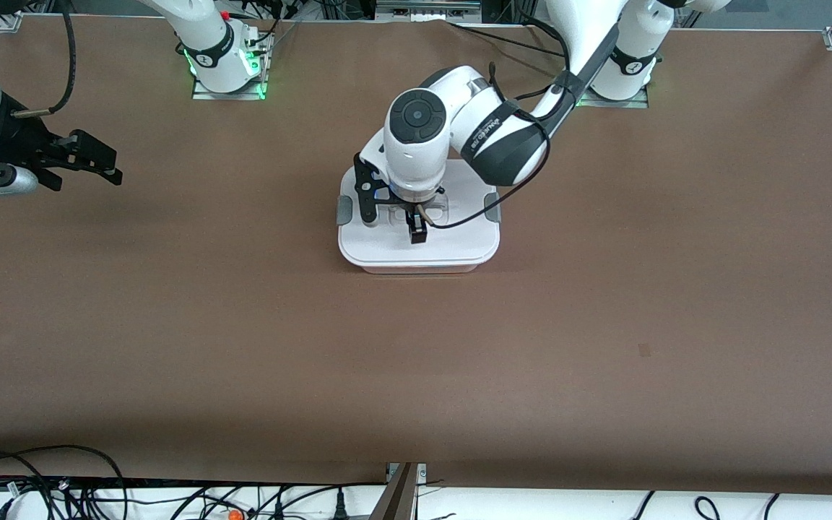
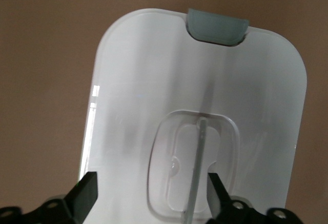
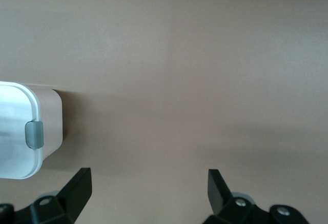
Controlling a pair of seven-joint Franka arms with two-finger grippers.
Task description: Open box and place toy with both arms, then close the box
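Observation:
The box point(image 1: 387, 249) stands mid-table with its white lid point(image 2: 143, 80) on. Grey clips sit at both ends of the lid point(image 1: 344, 209), and one shows in the left wrist view point(image 2: 217, 26). My left gripper point(image 1: 417, 222) is well above the lid and open point(image 2: 151, 193), with one finger point(image 2: 216, 189) over the clear recessed handle point(image 2: 174, 152) and the other point(image 2: 84, 193) near the lid's edge. It holds nothing. My right gripper point(image 1: 102, 162) waits open and empty point(image 3: 148, 188) over bare table toward the right arm's end. The box's end point(image 3: 48, 126) shows in the right wrist view. The toy is out of view.
The arm bases point(image 1: 224, 65) stand along the table's edge farthest from the front camera. Cables point(image 1: 62, 491) lie along the edge nearest to it. A small dark mark point(image 1: 645, 349) is on the brown table toward the left arm's end.

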